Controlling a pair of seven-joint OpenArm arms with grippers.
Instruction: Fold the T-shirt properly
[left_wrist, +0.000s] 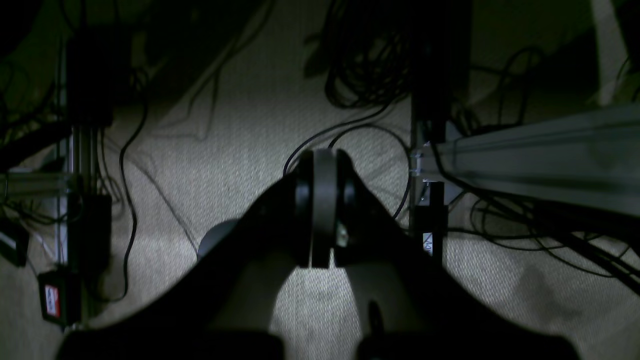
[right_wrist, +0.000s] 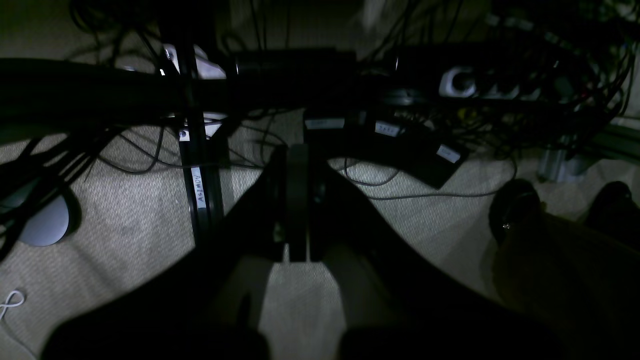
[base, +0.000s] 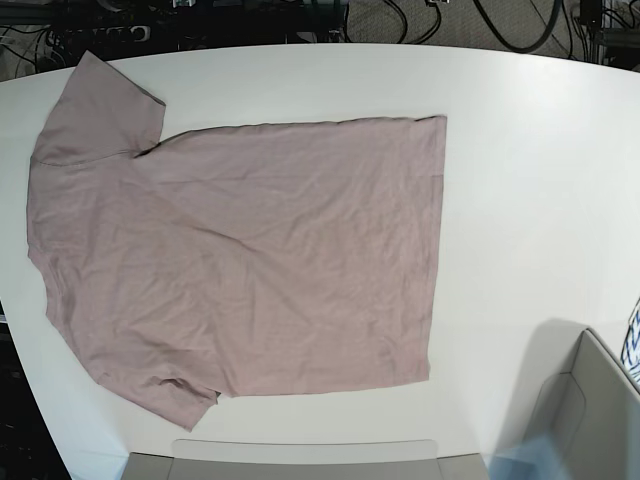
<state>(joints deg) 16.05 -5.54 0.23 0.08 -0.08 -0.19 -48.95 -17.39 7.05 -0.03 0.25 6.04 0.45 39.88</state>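
Item: T-shirt (base: 250, 255) — dusty pink, short-sleeved, spread flat on the white tabletop (base: 530, 150), sleeves toward the base view's left, hem toward its right.
Condition: unfolded; shallow wrinkles run across the body, and the lower sleeve is slightly bunched at its edge.
Fabric, judged: thin, soft and light — it will sag and drape when lifted, and a single layer may slide over the smooth tabletop rather than rise cleanly.
Fragility, judged: none to speak of (creasing is the only concern).
Suggested hold: pinch at the hem corners or the shoulder seams, one corner per arm, so the edge travels straight.
Left gripper (left_wrist: 324, 210): jaws clenched, nothing between them; it hangs over carpeted floor (left_wrist: 240, 125) and cables, away from the garment.
Right gripper (right_wrist: 295, 205): jaws likewise pressed together and empty, above floor and cabling.
Arms in base view: neither visible.
Task stage, judged: no fold made yet.
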